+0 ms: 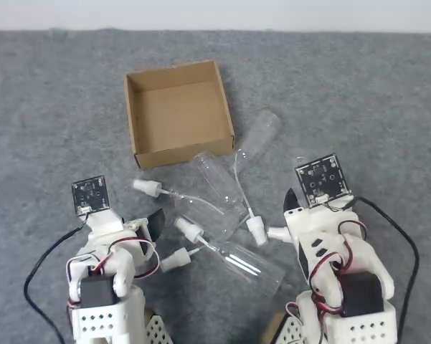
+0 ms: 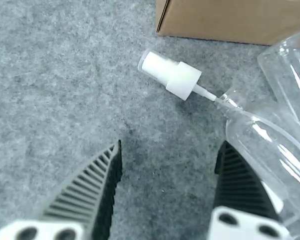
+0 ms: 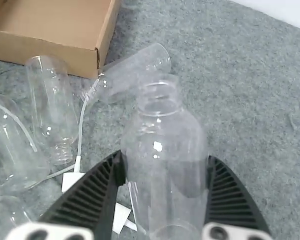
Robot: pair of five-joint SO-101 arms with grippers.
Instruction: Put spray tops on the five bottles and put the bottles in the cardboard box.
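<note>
The jaws clasp a clear bottle — neck open; cardboard box beyond.

The grey, felt-covered surface is carrying an open cardboard box. Just beside its near wall, clear bottles and white spray tops are lying loosely clustered.

A grey felt-like mat lies evenly lit, meeting a pale plain band along its far edge.
</note>
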